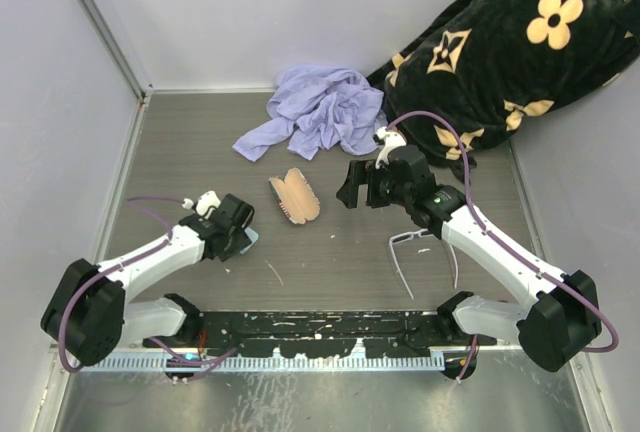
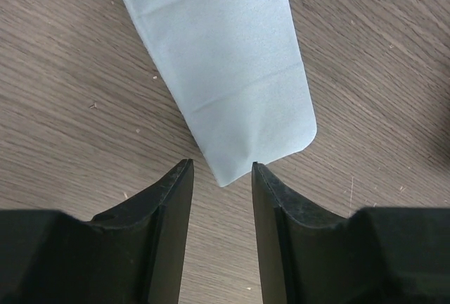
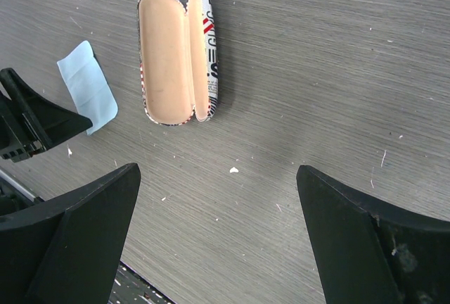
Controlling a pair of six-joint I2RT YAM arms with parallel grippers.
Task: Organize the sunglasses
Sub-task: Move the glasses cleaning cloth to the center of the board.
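at the left, the left gripper (image 2: 221,169) hangs low over the table (image 1: 330,262), its fingers (image 2: 172,198) drawn to a narrow gap astride the near corner of the light-blue cloth (image 2: 225,72). the cloth lies flat and nothing looks pinched yet; it reads as lining up to lift the cloth. in the middle, the printed case (image 3: 176,65) lies open with its tan lining up, likely ready to receive. the right gripper (image 3: 218,172) hovers just right of the case, spread wide and empty. the sunglasses (image 1: 405,240) lie at the near right, unfolded, partly under the right forearm: thin white frame, long slim arms pointing near; the lenses are too small to judge.
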